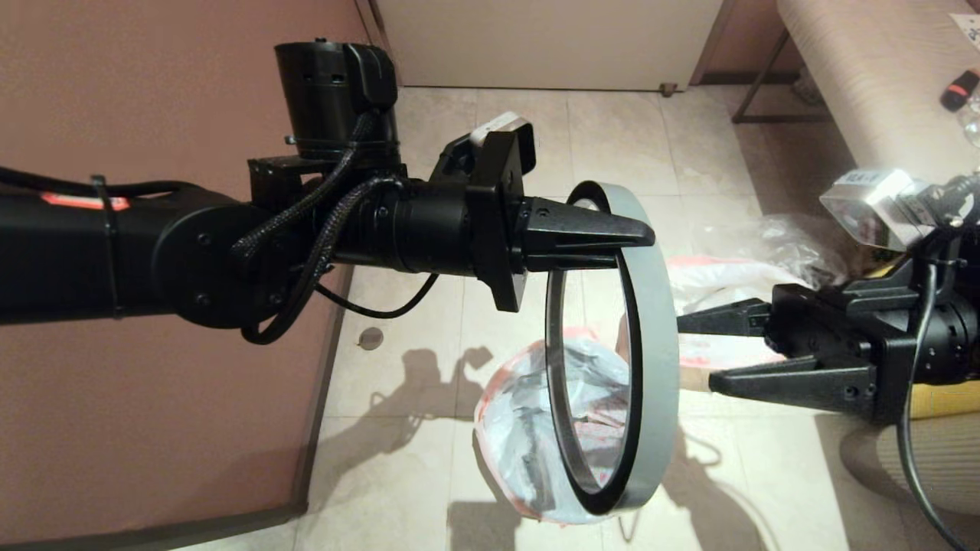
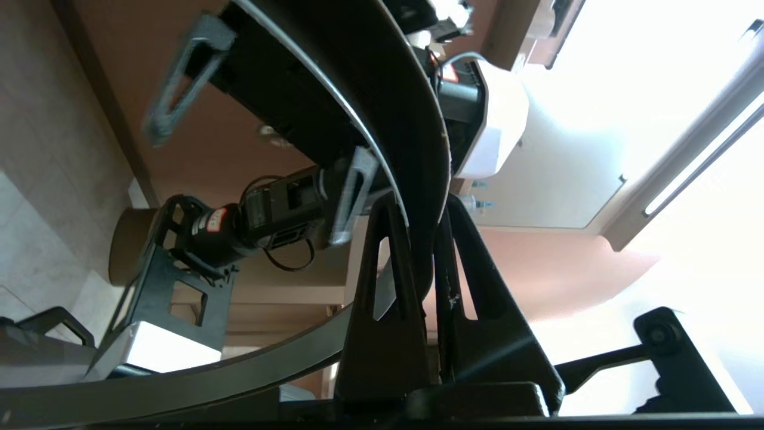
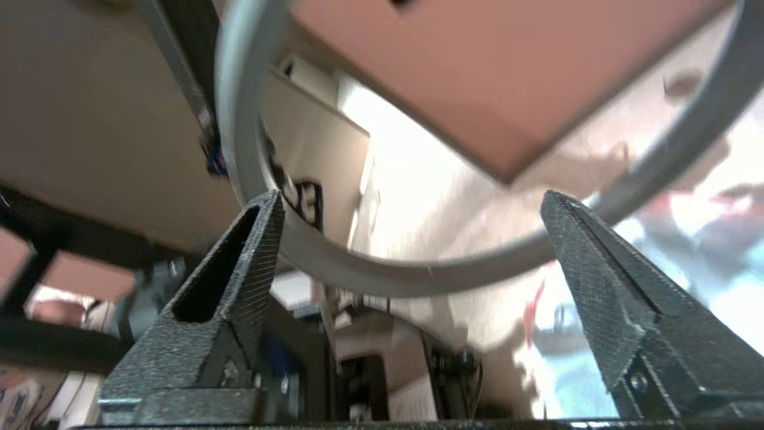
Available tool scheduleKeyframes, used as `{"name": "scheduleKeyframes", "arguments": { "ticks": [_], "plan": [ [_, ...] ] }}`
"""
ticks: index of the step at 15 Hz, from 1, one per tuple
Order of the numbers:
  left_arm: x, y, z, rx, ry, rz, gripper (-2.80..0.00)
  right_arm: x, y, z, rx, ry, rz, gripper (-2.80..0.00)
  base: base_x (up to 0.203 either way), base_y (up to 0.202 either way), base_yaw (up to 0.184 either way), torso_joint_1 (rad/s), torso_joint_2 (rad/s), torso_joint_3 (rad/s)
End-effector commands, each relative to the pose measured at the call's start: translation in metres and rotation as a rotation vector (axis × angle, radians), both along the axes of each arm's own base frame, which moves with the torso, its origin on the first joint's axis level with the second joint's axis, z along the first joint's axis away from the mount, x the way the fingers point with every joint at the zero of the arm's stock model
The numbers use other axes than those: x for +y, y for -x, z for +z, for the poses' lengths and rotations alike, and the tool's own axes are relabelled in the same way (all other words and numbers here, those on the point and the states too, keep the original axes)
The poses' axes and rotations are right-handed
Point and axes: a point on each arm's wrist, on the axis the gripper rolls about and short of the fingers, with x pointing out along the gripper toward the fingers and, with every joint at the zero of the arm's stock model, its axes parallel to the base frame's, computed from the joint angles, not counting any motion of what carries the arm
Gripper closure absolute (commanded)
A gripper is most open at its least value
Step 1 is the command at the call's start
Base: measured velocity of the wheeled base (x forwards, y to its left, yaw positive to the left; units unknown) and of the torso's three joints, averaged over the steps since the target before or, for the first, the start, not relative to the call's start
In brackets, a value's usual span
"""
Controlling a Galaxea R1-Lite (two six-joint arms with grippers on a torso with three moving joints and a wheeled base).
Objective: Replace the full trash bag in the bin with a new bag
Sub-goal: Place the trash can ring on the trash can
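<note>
The grey ring (image 1: 651, 337), held upright in mid-air by the left gripper (image 1: 639, 233), blocks the way just left of the right gripper (image 1: 693, 348), whose 2 fingers stand apart beside its outer face. Below it the full trash bag (image 1: 528, 428) sits on the floor. Bare tiles lie free far behind and near-left by the wall.

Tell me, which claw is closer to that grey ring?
Left. The left claw is clamped on the top of the grey ring, holding it up off the floor. The right claw hangs open just beside the ring's outer edge, not touching it.
</note>
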Motion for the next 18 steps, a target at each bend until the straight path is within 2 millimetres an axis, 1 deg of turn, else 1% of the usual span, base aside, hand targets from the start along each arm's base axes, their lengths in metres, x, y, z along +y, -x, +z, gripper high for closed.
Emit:
{"name": "scheduleKeyframes", "arguments": {
  "ticks": [1,3,5,7,10,12,15,16,18],
  "plan": [
    [0.005,0.001,0.004,-0.004,0.006,0.005,0.00,0.008,-0.005,0.007,0.004,-0.021,0.026,-2.80,0.000,0.000,0.000,0.000,0.00,0.000],
    [0.007,0.000,0.003,-0.005,0.006,0.011,0.00,0.020,-0.004,0.019,0.000,-0.047,0.068,-2.80,0.000,0.000,0.000,0.000,0.00,0.000],
    [0.011,-0.005,0.003,-0.003,0.005,0.029,0.00,0.027,0.002,0.023,-0.013,-0.053,0.088,-2.80,0.000,0.000,0.000,0.000,0.00,0.000],
    [0.010,-0.007,0.001,-0.001,0.003,0.032,0.00,0.029,0.005,0.026,-0.004,-0.057,0.092,-2.80,0.000,0.000,0.000,0.000,0.00,0.000],
    [0.007,-0.012,-0.003,0.000,0.001,0.034,0.00,0.038,0.012,0.031,0.037,-0.067,0.133,-2.80,0.000,0.000,0.000,0.000,0.00,0.000],
    [0.008,-0.018,-0.002,-0.024,0.022,0.044,0.00,0.043,0.015,0.033,0.067,-0.074,0.157,-2.80,0.000,0.000,0.000,0.000,0.00,0.000],
    [0.006,-0.025,-0.010,-0.012,0.013,0.050,0.00,0.048,0.016,0.036,0.058,-0.087,0.176,-2.80,0.000,0.000,0.000,0.000,0.00,0.000],
    [0.006,-0.027,-0.010,-0.014,0.013,0.053,0.00,0.052,0.017,0.036,0.060,-0.087,0.195,-2.80,0.000,0.000,0.000,0.000,0.00,0.000],
    [0.010,-0.031,-0.012,-0.012,0.011,0.066,0.00,0.058,0.015,0.034,0.071,-0.084,0.210,-2.80,0.000,0.000,0.000,0.000,0.00,0.000]
  ]
}}
